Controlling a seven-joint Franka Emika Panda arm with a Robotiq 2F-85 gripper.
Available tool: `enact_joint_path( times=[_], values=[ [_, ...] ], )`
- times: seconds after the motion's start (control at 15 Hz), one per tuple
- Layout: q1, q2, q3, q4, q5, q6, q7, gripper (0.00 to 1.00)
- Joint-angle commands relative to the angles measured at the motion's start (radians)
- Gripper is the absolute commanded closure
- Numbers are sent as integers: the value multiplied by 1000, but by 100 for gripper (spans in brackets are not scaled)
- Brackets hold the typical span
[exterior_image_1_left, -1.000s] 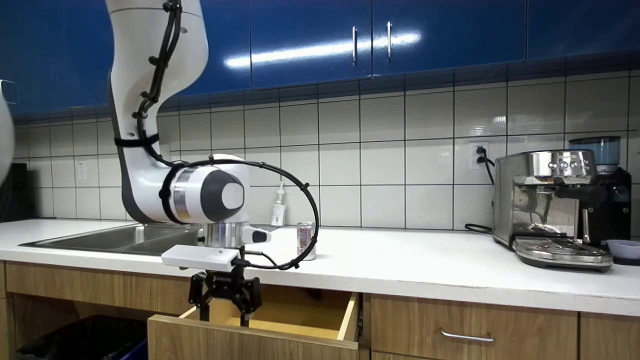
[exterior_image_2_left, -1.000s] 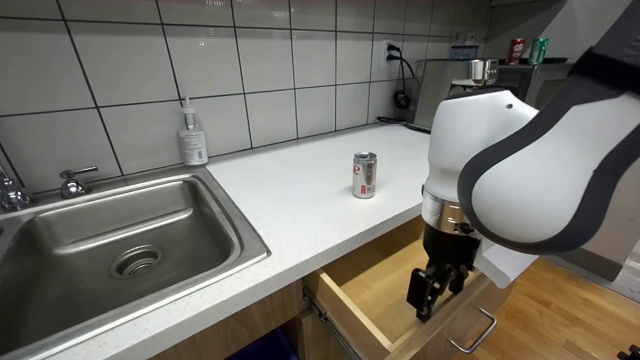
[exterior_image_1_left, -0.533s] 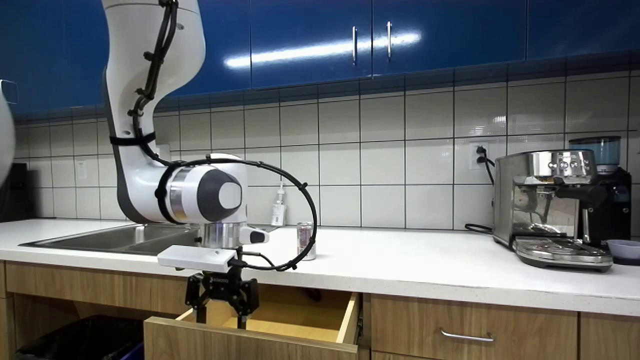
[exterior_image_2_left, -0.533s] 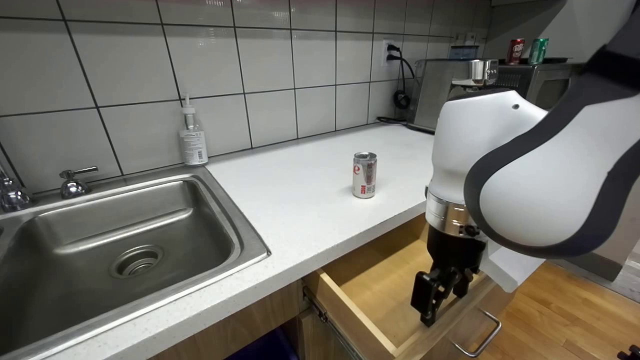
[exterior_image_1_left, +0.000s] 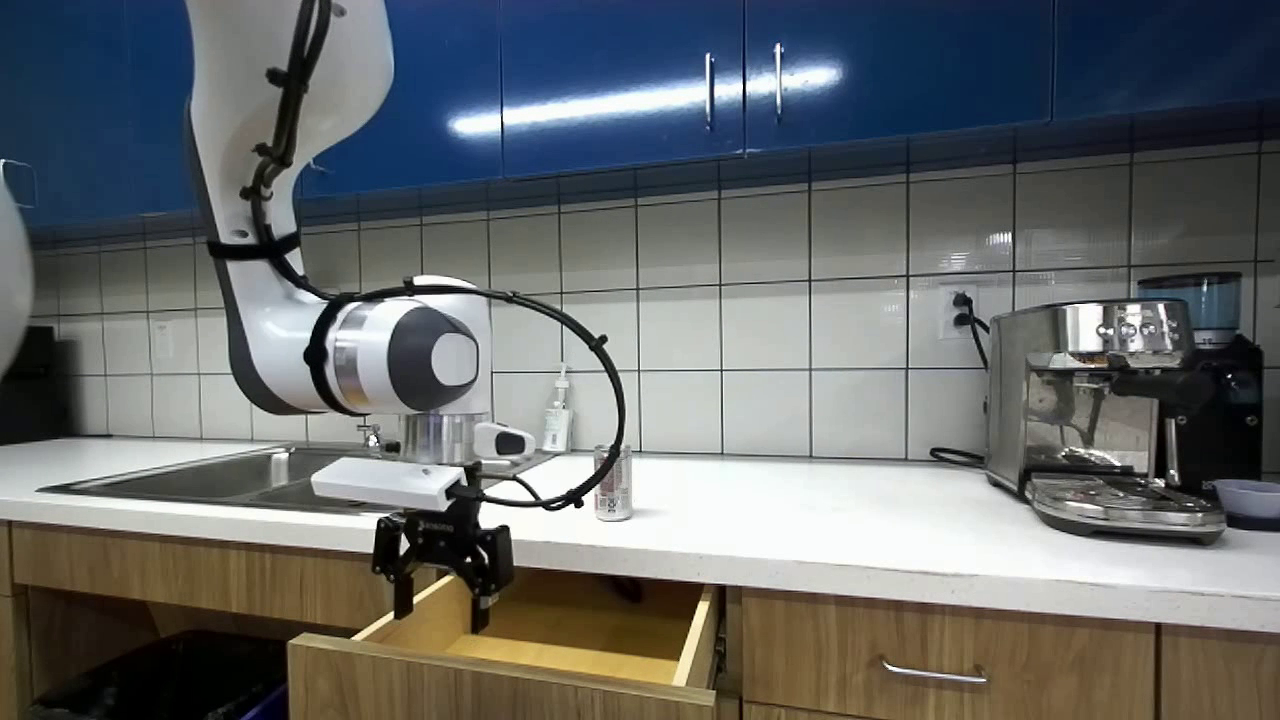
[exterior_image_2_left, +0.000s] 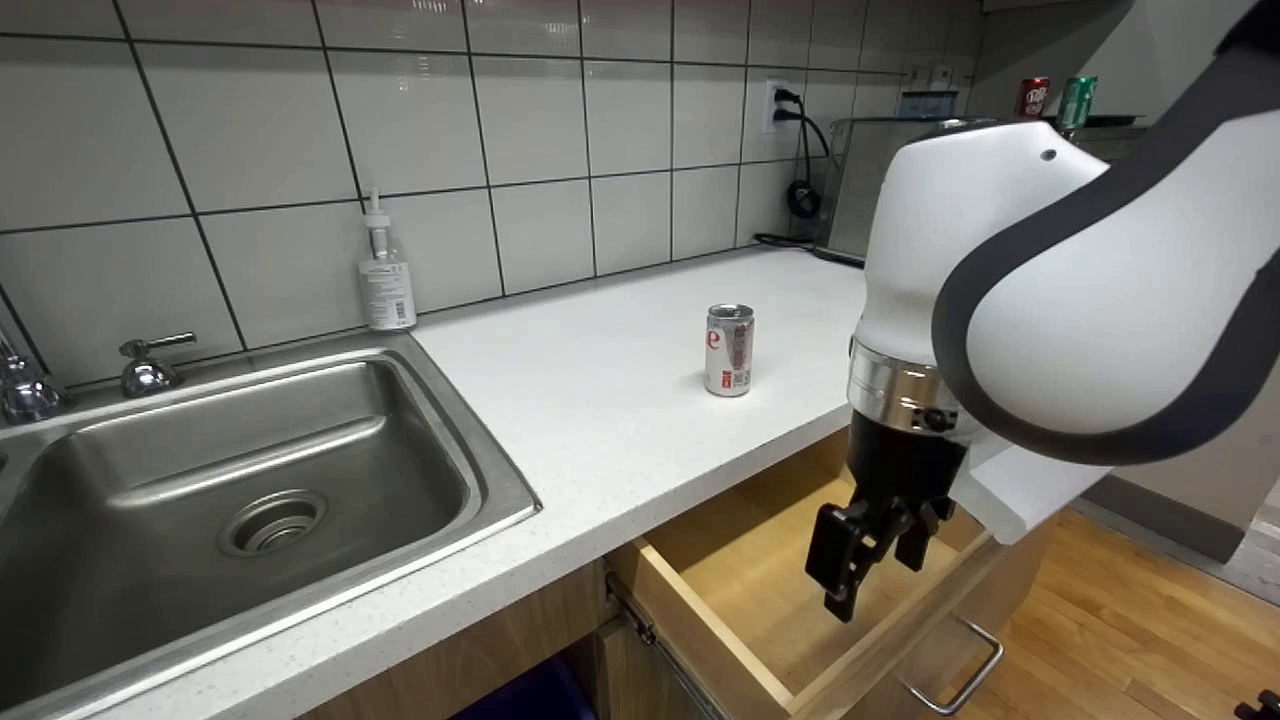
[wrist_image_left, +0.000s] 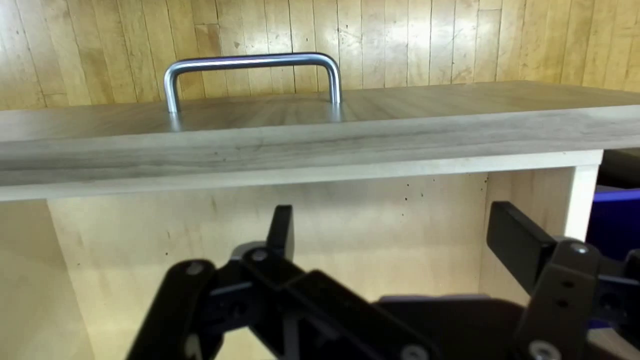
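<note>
My gripper (exterior_image_1_left: 442, 608) is open and empty. It points down over the pulled-out wooden drawer (exterior_image_2_left: 700, 612), just behind its front panel, and touches nothing that I can see. It also shows in the other exterior view (exterior_image_2_left: 876, 587). In the wrist view, the fingers (wrist_image_left: 392, 225) are wide apart above the drawer's pale inside, with the front panel (wrist_image_left: 320, 142) beyond them. The drawer's metal handle (wrist_image_left: 252, 62) is on the outer face. A silver-white drink can (exterior_image_2_left: 729, 352) stands upright on the white counter (exterior_image_2_left: 600, 380), away from the gripper.
A steel sink (exterior_image_2_left: 455, 445) is set in the counter. A soap bottle (exterior_image_2_left: 387, 290) stands behind it. An espresso machine (exterior_image_1_left: 1090, 400) is at the far end. The counter's edge (exterior_image_1_left: 850, 577) overhangs the drawer. A bin with a black liner (exterior_image_1_left: 170, 670) stands beside the drawer.
The drawer front moved slightly farther out together with the gripper. The gripper then rose, so its fingertips are now above the front panel. The can has not moved.
</note>
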Motion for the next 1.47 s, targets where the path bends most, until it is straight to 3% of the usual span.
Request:
enact_joint_path(
  times=[0.0, 0.47, 1.07, 1.13, 1.4],
  values=[
    [-3, -95, -2, -6, 2, -74, 28, 0],
    [-36, -164, -40, 59, -29, -175, 13, 0],
    [-82, -124, -83, 238, -15, -302, -41, 0],
    [-75, -143, -75, 183, -13, -246, -17, 0],
    [-76, -139, -75, 186, -13, -248, -17, 0]
  ],
)
